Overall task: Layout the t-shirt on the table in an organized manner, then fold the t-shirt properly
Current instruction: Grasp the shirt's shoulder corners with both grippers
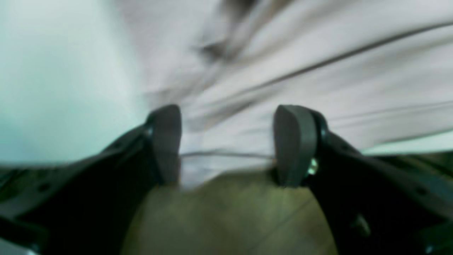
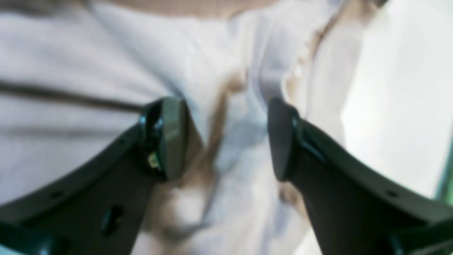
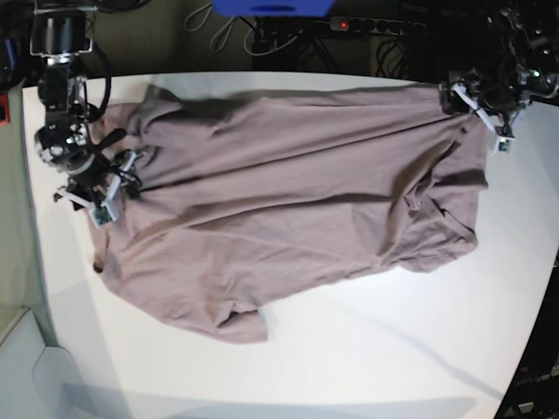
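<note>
- The t-shirt (image 3: 288, 201) lies spread across the far half of the table (image 3: 367, 349), roughly flat but slightly skewed, with diagonal wrinkles and one bunched end.
- Left gripper (image 1: 226, 145): at the shirt's far corner on the base view's right. Jaws spread, cloth edge lying between the pads (image 1: 295, 141); no pinch is visible. View is blurred.
- Right gripper (image 2: 226, 138): at the shirt's opposite end, over rumpled fabric. Jaws spread with cloth in the gap, not pressed on it.
- Judged step: still the layout stage, with both arms at opposite ends of the shirt; folding not yet begun.
- Next move likely calls for closing on both ends and drawing them apart to tension out the wrinkles, then squaring the shirt to the table edge.
</note>
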`<action>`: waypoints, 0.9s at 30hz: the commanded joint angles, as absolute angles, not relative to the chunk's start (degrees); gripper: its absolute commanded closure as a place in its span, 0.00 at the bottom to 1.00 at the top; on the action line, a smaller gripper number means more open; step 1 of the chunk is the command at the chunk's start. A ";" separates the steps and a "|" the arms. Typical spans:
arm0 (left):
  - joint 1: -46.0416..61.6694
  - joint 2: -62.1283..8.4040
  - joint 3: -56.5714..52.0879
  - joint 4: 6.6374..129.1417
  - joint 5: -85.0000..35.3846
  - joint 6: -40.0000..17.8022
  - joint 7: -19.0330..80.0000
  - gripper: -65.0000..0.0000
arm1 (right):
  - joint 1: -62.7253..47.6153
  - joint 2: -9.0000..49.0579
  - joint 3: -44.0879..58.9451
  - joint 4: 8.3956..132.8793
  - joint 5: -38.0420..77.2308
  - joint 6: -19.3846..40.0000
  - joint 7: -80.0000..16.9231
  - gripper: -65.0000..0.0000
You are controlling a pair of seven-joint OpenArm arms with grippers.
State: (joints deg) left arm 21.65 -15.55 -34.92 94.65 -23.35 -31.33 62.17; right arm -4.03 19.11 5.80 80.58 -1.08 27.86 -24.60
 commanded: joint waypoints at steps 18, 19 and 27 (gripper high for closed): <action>24.22 -11.56 -38.55 112.31 -26.33 -36.53 68.79 0.37 | -21.67 19.47 6.11 111.08 -2.33 27.56 -26.15 0.42; 25.01 -11.47 -38.73 112.13 -26.07 -36.53 69.32 0.37 | -23.16 19.38 6.11 112.04 -2.33 27.56 -26.15 0.40; 28.53 -11.82 -39.87 111.87 -22.81 -35.91 68.18 0.37 | -30.99 17.01 5.85 114.24 -2.33 27.56 -26.15 0.33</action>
